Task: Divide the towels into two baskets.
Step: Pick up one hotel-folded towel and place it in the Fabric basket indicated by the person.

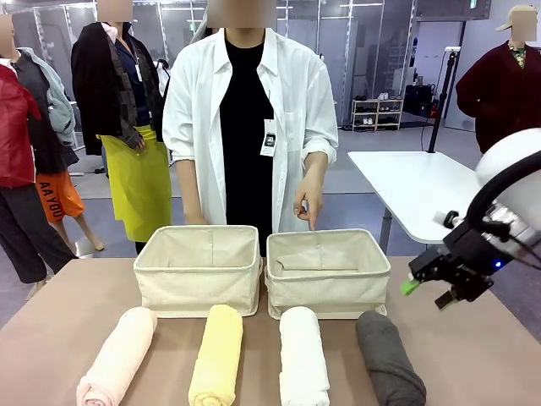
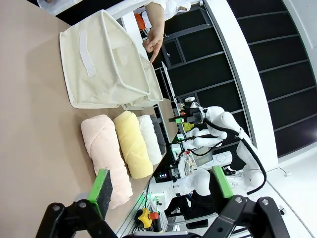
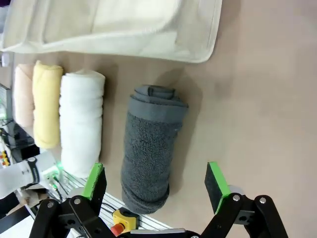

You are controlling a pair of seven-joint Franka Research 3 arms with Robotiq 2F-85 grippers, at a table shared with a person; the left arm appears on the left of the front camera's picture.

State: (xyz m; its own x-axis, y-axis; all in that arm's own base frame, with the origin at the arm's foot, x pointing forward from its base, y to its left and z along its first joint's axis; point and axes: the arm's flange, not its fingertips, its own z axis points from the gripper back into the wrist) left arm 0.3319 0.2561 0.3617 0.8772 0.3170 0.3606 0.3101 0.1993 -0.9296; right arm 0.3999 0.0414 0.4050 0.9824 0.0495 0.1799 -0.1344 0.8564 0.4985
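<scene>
Right tool is wide open and holds nothing. It hangs above the worktop, just right of the dark grey towel; in its wrist view the grey roll lies under the spread fingers, untouched. Left tool is also wide open, gripping nothing, near the pink towel. Pink, yellow towel, white towel and grey lie in a row in front of the left basket and right basket. A person's hand points down at the right basket.

We lose the near ends of the white towel and dark grey towel at the bottom edge, this side of the right basket.
</scene>
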